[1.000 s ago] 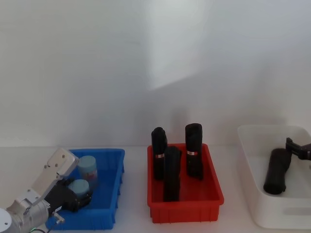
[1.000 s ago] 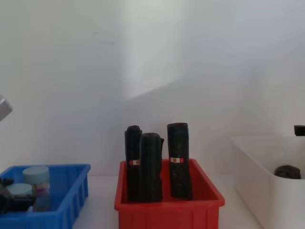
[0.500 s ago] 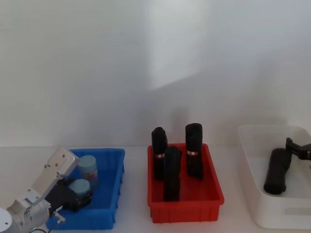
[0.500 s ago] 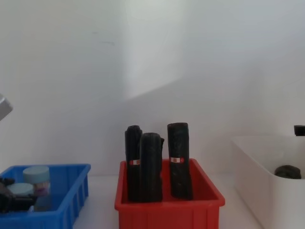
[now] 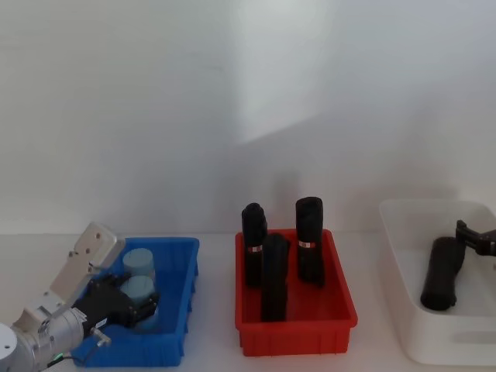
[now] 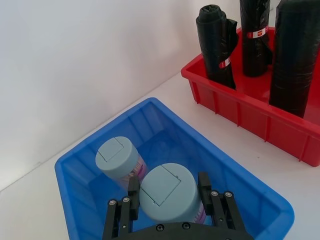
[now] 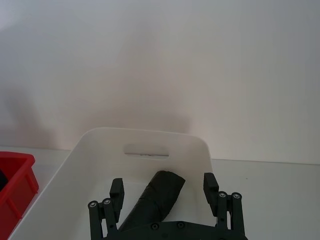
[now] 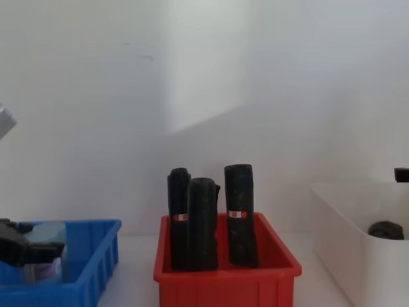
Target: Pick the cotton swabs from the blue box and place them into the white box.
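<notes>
In the blue box (image 5: 184,308) my left gripper (image 5: 132,304) is shut on one tub of cotton swabs (image 5: 142,288), its fingers (image 6: 204,186) pressed against both sides below the pale blue lid (image 6: 169,192). A second tub (image 6: 117,156) stands just behind it, near the box's back wall. From the chest view the held tub (image 8: 42,257) is still inside the blue box (image 8: 96,272). At the far right, my right gripper (image 7: 162,181) hangs open over the white box (image 7: 145,136), where a black roll (image 7: 161,195) lies.
A red bin (image 5: 294,339) with three upright black rolls (image 5: 308,240) stands between the blue box and the white box (image 5: 434,345). A white wall closes the back of the table.
My left gripper has risen slightly with the near tub in its grip, so the tub now partly covers the one behind it. The right arm has not moved.
</notes>
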